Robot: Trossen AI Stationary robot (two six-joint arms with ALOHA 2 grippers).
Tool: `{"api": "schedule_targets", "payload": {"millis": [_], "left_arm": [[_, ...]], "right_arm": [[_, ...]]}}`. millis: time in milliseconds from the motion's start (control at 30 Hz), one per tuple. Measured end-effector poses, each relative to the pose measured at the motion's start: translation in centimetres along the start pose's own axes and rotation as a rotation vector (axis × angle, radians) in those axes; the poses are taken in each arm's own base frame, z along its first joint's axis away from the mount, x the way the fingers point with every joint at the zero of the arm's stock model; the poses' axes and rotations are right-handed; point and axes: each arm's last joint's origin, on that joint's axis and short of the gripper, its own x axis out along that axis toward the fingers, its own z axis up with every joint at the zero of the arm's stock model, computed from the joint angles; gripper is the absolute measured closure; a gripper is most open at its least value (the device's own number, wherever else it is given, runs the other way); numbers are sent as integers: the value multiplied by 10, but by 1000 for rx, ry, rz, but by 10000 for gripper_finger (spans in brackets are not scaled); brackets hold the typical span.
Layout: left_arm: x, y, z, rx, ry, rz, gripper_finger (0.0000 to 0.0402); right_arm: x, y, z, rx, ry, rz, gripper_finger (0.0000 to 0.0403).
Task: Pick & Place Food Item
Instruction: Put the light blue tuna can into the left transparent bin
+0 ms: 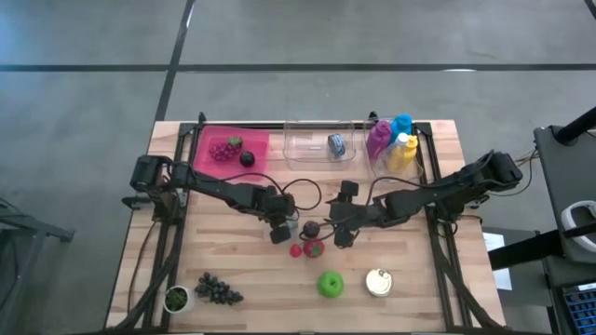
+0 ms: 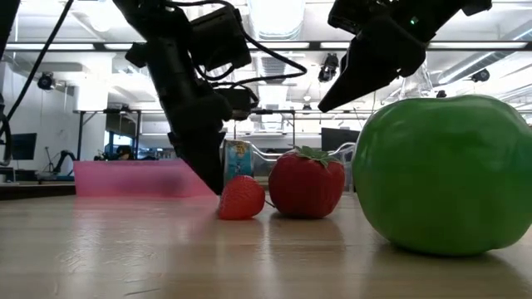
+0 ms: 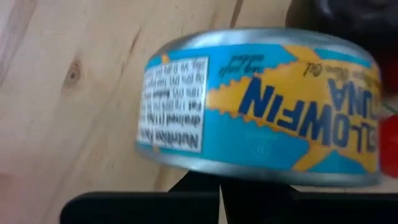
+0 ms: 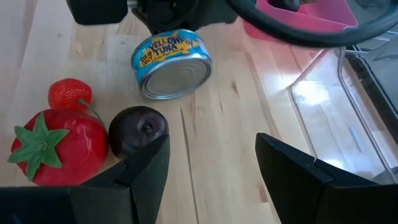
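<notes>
A blue and yellow tuna can (image 4: 171,65) stands tipped on the wooden table (image 1: 233,261) near its middle, one flat end facing my right gripper. My left gripper (image 1: 282,231), shut, is down at the can's far end (image 3: 261,106). My right gripper (image 4: 211,180) hangs open above the table, a little to the right of the can, with nothing between its fingers. A dark plum (image 4: 138,130) sits just before its left finger. A small strawberry (image 4: 69,93) and a red tomato (image 4: 56,146) lie beside the plum. My left gripper's shut fingertips (image 3: 217,196) meet the tuna can's rim (image 3: 205,173) at the end turned away from my right gripper. The fingers slant down from the table's left. The can stands tilted, with its wall on the table.
A green apple (image 1: 330,284) and a second can (image 1: 378,282) lie near the front edge; dark grapes (image 1: 219,290) and a small pot (image 1: 177,298) sit at front left. At the back stand a pink tray (image 1: 256,144), a clear bin (image 1: 312,149) and bottles (image 1: 391,140).
</notes>
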Motion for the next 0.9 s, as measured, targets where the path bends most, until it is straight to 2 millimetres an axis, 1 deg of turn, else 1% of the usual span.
{"api": "schedule_targets", "payload": {"millis": [167, 233, 467, 733, 900], "left_arm": [[14, 2, 0, 14, 1, 7, 400], [16, 4, 3, 19, -16, 4, 400], [18, 10, 19, 7, -159, 4, 400], [34, 15, 21, 33, -178, 47, 400], [39, 18, 24, 57, -207, 62, 400]], "right_arm": [[0, 0, 0, 1, -2, 0, 170], [0, 0, 0, 1, -2, 0, 170], [0, 0, 0, 2, -6, 1, 170], [0, 0, 1, 27, -20, -3, 170], [2, 0, 1, 49, -45, -5, 170]]}}
